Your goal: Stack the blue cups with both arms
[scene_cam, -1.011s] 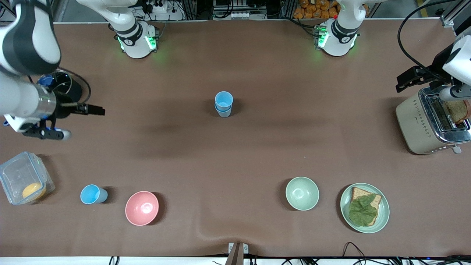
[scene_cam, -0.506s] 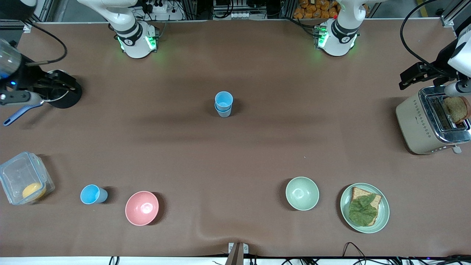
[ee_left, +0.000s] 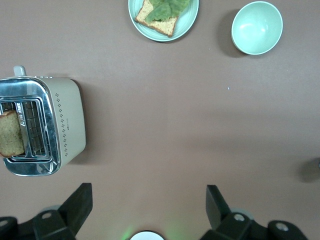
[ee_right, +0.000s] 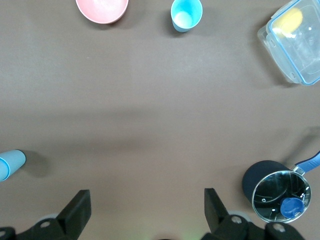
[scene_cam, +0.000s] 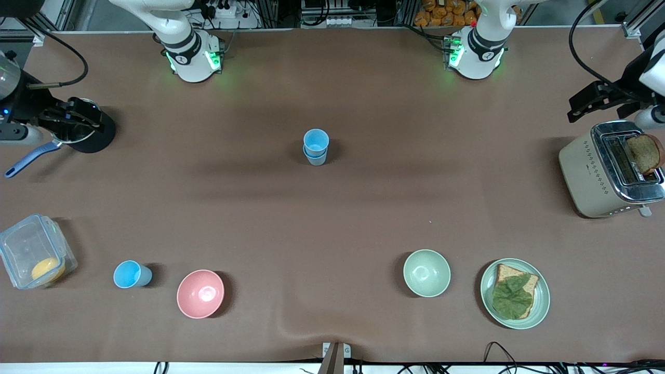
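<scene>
The right arm has pulled back toward its end of the table over the last second, while the blue cups point(scene_cam: 316, 147) have not shifted: they stand nested, the sky-blue one inside the greyer one, upright at mid-table, roughly midway between the two bases and well apart from everything else. In the right wrist view the stack point(ee_right: 10, 165) shows at the frame's edge.

The right gripper point(scene_cam: 70, 118), which a second ago hung lower over the table beside the pot, now sits over the black pot point(scene_cam: 88, 132) at the right arm's end; its fingers point(ee_right: 80, 207) are wide apart with nothing between them. The left gripper point(scene_cam: 597, 98) still hangs high near the toaster point(scene_cam: 605, 174) at the left arm's end; its fingers point(ee_left: 82, 200) are also spread and empty.

With the stack standing free and the right arm retreating, the stacking looks done, and what remains seems only the return to rest.

A third, brighter blue cup point(scene_cam: 129, 274) stands alone nearer the camera, between the clear box point(scene_cam: 34, 257) and the pink bowl point(scene_cam: 200, 293). Toward the left arm's end are the green bowl point(scene_cam: 426, 272) and the plate point(scene_cam: 540, 306) with bread and a leaf; a slice sticks out of the toaster.
</scene>
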You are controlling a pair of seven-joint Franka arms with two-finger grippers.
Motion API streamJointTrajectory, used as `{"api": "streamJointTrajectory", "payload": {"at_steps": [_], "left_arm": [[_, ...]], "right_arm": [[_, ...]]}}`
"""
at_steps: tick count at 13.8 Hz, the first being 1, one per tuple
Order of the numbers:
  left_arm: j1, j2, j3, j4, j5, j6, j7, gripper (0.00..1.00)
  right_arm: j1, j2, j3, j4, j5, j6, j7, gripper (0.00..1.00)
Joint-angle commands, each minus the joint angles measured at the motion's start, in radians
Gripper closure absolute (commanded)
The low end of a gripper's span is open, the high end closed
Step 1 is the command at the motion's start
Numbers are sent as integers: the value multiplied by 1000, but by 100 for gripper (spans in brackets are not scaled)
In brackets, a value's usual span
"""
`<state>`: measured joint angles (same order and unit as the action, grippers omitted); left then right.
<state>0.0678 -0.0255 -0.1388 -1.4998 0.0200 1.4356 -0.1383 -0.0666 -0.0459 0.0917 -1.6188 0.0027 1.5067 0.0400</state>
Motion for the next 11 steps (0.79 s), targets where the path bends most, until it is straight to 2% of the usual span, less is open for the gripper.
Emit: {"api": "streamJointTrajectory", "payload": {"at_steps": [1, 11], "left_arm": [[1, -1, -13, 19, 64, -43, 5, 0], [7, 12, -13, 23, 57, -41, 13, 0]], "right_arm": [[-7, -12, 8, 13, -12, -11, -11, 0], [-1, 23, 13, 76, -7, -28, -17, 0]]}}
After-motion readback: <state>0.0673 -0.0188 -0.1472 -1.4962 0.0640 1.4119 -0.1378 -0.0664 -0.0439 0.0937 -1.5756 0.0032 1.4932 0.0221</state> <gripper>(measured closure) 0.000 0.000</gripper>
